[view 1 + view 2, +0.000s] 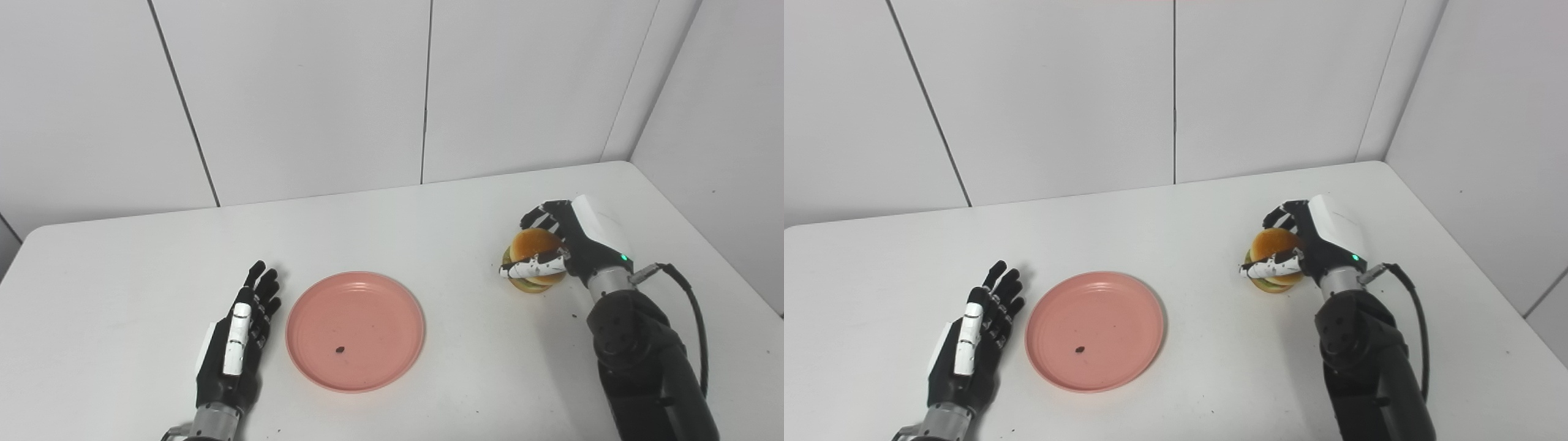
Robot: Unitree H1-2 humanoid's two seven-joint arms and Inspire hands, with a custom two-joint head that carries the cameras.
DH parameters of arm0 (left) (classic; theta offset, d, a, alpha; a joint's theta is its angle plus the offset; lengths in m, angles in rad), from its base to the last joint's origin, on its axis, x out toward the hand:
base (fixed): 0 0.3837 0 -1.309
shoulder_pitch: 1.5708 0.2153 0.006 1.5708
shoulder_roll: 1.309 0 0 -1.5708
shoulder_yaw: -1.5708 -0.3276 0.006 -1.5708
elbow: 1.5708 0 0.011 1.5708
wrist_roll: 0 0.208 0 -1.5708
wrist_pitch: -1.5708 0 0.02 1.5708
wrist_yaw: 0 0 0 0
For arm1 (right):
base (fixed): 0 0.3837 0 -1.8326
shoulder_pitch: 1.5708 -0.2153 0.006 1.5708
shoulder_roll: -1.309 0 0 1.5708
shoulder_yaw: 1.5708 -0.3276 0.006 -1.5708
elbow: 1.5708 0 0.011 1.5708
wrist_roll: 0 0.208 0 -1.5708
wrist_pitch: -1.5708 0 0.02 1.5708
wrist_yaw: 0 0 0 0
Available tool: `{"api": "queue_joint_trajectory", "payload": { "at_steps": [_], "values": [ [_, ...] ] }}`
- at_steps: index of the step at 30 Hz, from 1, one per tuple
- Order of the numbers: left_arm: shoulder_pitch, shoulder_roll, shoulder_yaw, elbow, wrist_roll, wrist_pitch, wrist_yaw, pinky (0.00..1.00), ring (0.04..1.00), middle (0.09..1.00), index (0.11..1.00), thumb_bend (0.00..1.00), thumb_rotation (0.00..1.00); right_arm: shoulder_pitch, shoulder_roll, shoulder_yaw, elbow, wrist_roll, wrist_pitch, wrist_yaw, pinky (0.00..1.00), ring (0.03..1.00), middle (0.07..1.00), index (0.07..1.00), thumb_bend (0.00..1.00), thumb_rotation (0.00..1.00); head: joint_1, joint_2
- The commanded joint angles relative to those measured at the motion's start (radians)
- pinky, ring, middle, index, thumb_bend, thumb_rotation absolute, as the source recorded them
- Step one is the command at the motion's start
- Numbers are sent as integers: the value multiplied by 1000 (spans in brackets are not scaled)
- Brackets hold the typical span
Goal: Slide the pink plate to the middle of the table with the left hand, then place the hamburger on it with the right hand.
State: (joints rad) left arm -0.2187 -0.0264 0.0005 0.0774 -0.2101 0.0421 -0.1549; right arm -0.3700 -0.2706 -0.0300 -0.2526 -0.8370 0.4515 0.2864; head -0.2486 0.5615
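Observation:
The pink plate (355,331) lies flat near the middle of the white table (392,220), with a small dark speck on it. My left hand (242,334) rests just left of the plate, open, fingers straight and apart from the rim. The hamburger (534,254), an orange bun with green and pale layers, stands on the table at the right. My right hand (560,245) is wrapped around it, thumb across its front and fingers behind, shut on it. In the right eye view the plate (1094,331), left hand (977,334) and hamburger (1274,254) show the same.
White wall panels stand behind the table's far edge. The table's right edge (704,239) runs close to my right arm, whose black cable (692,312) loops beside the forearm. A few dark crumbs (574,316) lie on the table near the right arm.

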Motion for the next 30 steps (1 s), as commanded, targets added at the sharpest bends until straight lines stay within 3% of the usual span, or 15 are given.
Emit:
{"api": "queue_joint_trajectory", "payload": {
  "at_steps": [1, 4, 8, 15, 23, 27, 30],
  "values": [
    [21, -18, -13, -1, 19, 22, 20, 982, 973, 954, 929, 658, 892, -20, 4, 20, -59, 20, -36, -30, 264, 355, 423, 534, 515, 0, 8, 1],
    [20, -24, -25, 0, 37, 12, 20, 991, 979, 963, 945, 662, 922, -14, 7, 42, -73, 67, -63, -47, 227, 320, 464, 496, 523, 0, 48, 2],
    [18, -33, -30, 1, 45, 13, 28, 991, 980, 967, 951, 684, 926, -14, 3, 64, -81, 109, -92, -58, 270, 361, 430, 526, 517, 0, 89, -3],
    [18, -60, -56, -6, 89, 4, 59, 999, 988, 975, 963, 635, 989, -33, -12, 102, -74, 196, -142, -46, 230, 328, 430, 529, 515, 0, 146, -8],
    [16, -65, -79, -1, 128, -7, 71, 1000, 1000, 989, 984, 656, 1000, -82, -25, 190, -55, 211, -162, -14, 243, 341, 427, 532, 514, 0, 204, -6],
    [22, -64, -95, -12, 163, -6, 82, 1000, 995, 987, 989, 664, 1000, -103, -28, 242, -48, 227, -179, 18, 190, 271, 460, 495, 522, 0, 220, -2],
    [22, -67, -100, -17, 179, 1, 91, 1000, 993, 983, 984, 669, 1000, -119, -23, 281, -39, 227, -190, 33, 246, 334, 442, 517, 518, 0, 225, -2]
  ]
}}
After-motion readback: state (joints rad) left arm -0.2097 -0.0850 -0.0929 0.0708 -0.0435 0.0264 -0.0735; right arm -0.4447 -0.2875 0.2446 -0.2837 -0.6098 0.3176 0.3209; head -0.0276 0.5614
